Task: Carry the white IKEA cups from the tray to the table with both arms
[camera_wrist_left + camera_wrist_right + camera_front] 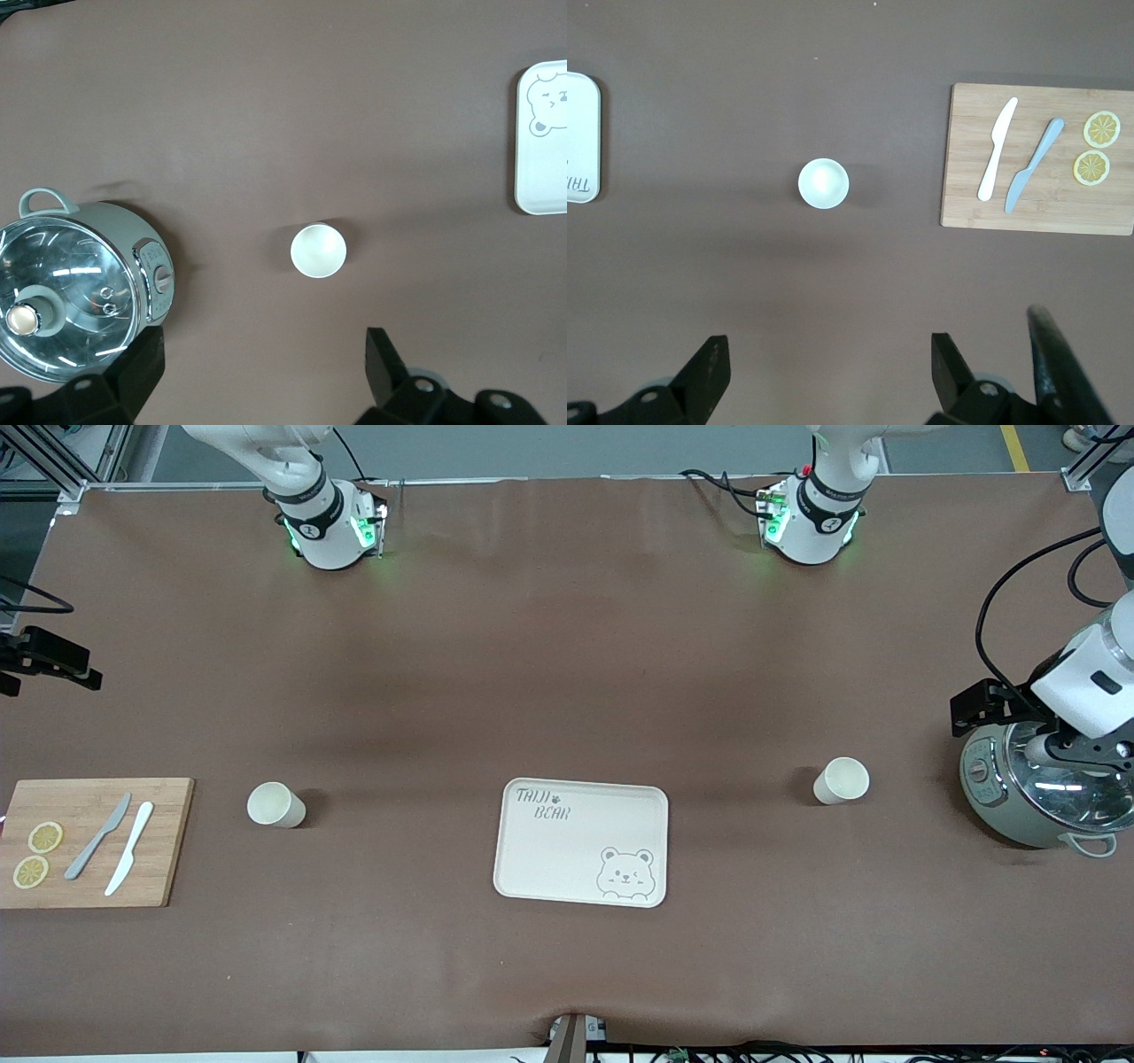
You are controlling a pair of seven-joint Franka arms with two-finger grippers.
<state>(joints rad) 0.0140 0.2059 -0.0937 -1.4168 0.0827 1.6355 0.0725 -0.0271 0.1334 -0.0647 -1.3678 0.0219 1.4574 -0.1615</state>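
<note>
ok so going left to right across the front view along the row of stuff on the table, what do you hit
cutting board with lemon slices, grey knife and white knife → cup → bear tray → second cup → cooker pot

The tray (580,841) has lettering above a printed bear.

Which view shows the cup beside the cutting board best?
The right wrist view: the cup is seen from straight above, open side up, alone between the tray and the cutting board. The front view shows it smaller and from the side. The left wrist view shows only the other cup.
</note>
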